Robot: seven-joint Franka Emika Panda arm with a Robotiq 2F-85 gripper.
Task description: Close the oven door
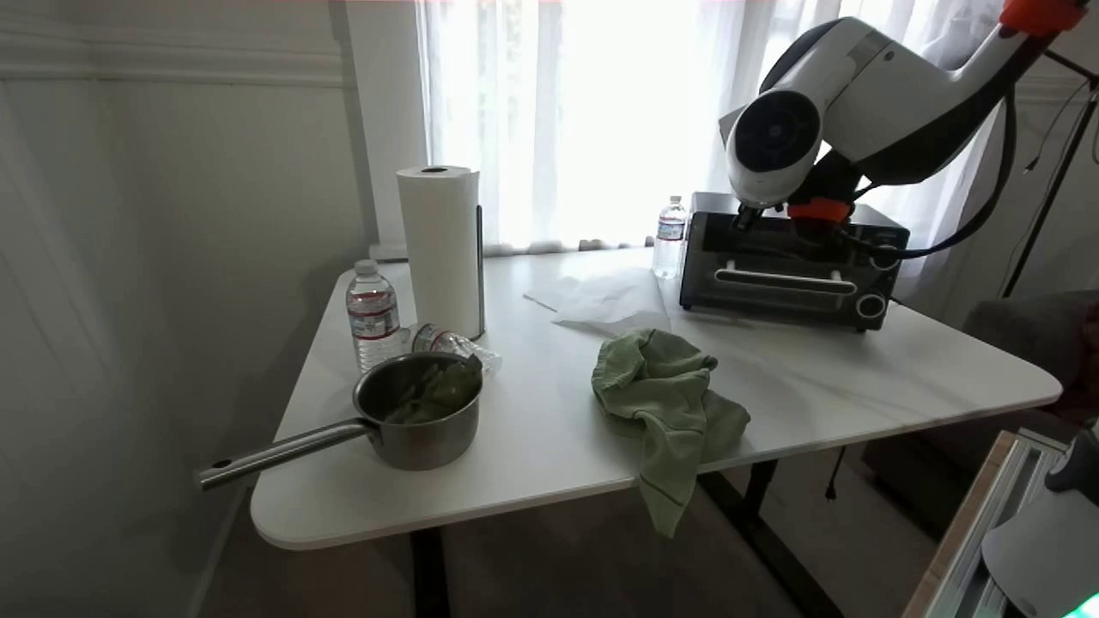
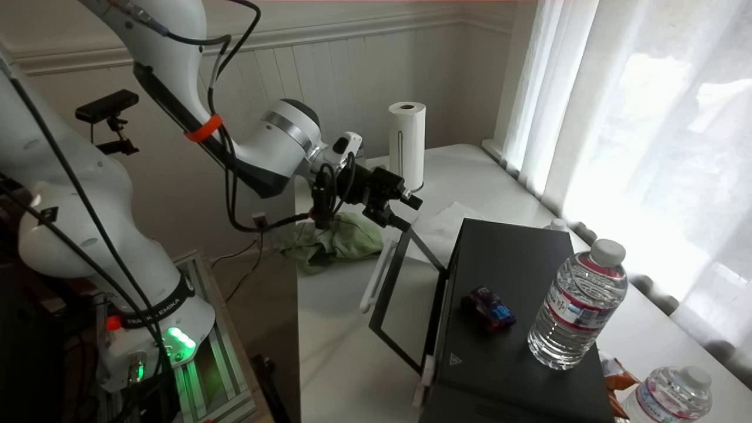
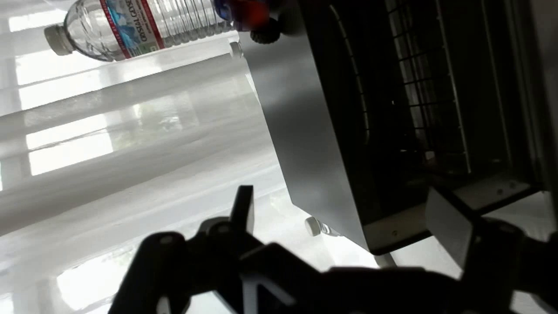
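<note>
While the oven door (image 2: 408, 304) gapes, here's the gripper (image 2: 406, 212) at its twelve o'clock in an exterior view, jaws wide, likely lined up to push, not grasp!

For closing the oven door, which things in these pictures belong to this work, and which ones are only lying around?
Belonging to the work:
oven door, standing open
handle on it
oven
pincer, open

Only lying around:
toy car and water bottle, both on the oven
green cloth
saucepan
paper towel roll
</note>
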